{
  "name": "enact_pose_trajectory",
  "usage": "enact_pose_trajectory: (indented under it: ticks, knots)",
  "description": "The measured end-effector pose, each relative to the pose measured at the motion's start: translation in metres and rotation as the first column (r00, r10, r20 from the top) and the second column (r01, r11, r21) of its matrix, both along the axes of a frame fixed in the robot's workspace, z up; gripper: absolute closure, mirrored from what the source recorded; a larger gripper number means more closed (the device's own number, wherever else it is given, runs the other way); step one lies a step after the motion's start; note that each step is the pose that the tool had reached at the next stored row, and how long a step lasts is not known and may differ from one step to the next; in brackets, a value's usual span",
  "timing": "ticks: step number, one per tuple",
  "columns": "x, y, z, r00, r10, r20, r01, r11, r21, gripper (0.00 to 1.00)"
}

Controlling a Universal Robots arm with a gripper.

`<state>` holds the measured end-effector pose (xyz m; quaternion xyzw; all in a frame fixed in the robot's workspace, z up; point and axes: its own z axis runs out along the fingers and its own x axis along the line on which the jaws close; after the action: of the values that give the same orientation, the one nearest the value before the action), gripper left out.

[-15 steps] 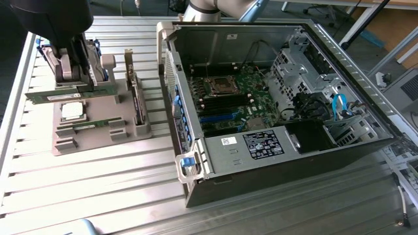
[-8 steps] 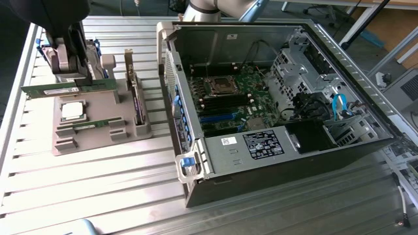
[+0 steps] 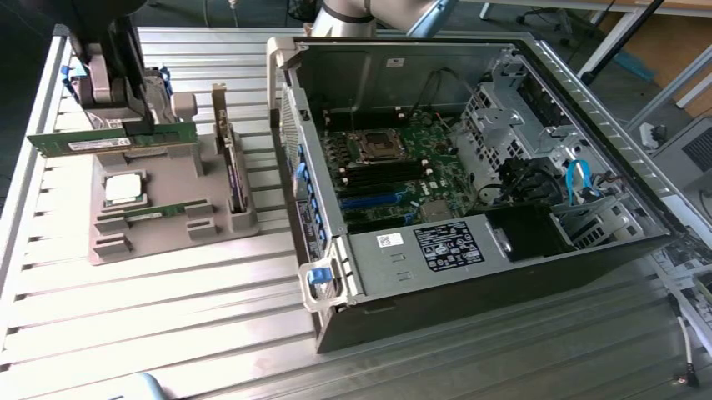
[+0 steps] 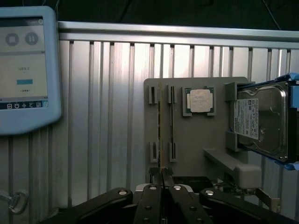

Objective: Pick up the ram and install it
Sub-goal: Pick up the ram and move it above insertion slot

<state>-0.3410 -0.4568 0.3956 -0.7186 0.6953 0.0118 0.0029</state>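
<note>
My gripper (image 3: 140, 125) hangs at the exterior view's upper left, above the grey holder tray (image 3: 167, 242), and is shut on a ram stick (image 3: 100, 142). The green stick hangs level, clear of the tray. In the wrist view the closed fingers (image 4: 150, 198) pinch that ram (image 4: 160, 126), seen edge-on as a thin line. A second ram stick (image 3: 156, 210) (image 4: 171, 123) lies in its slots on the tray. The open computer case (image 3: 333, 58) stands at the exterior view's right, with the motherboard (image 3: 389, 167) and its dark memory slots (image 3: 384, 177) exposed.
On the tray are a square silver processor chip (image 3: 122, 187) (image 4: 201, 100), an upright expansion card (image 3: 233, 179) and a hard drive (image 4: 261, 121). A touchscreen pendant (image 4: 23, 70) lies on the ribbed aluminium table (image 3: 167, 317). The case wall rises between the tray and the motherboard.
</note>
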Motion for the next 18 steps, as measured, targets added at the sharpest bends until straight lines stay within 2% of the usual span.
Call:
enact_pose_trajectory:
  ticks: [10,18]
  knots:
    - [0.0003,0.0,0.0008,1.0,0.0,-0.0001,0.0,1.0,-0.0001,0.88]
    - [0.0094,0.0,0.0008,1.0,0.0,0.0,0.0,1.0,0.0,0.88]
